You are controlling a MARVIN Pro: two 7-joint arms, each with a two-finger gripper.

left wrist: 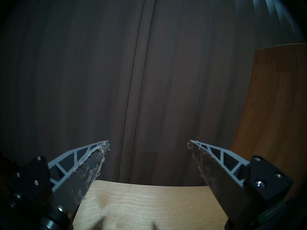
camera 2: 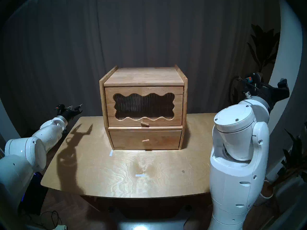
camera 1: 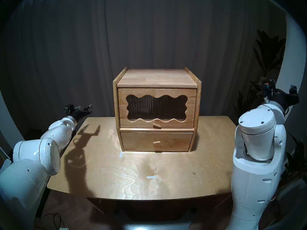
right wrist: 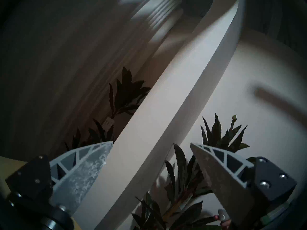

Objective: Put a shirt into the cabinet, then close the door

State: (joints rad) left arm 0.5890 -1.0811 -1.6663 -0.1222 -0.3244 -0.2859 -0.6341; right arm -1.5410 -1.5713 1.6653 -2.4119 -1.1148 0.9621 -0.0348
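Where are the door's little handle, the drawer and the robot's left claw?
Door handle [camera 1: 156,126]: left head view, on the middle of the wooden peg.
Drawer [camera 1: 174,141]: left head view, on its plain front, right of its peg.
Left gripper [left wrist: 148,142]: left wrist view, midway between its open fingertips.

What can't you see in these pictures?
- Inside the cabinet: both head views, the ribbed window of the shut door blurs it.
- The shirt: in no view.
- Drawer contents: shut front hides them.
- Right gripper: head left view, partly cut off by the dark rim.

Head pair overlooks cabinet [camera 1: 157,108] (wrists face outward).
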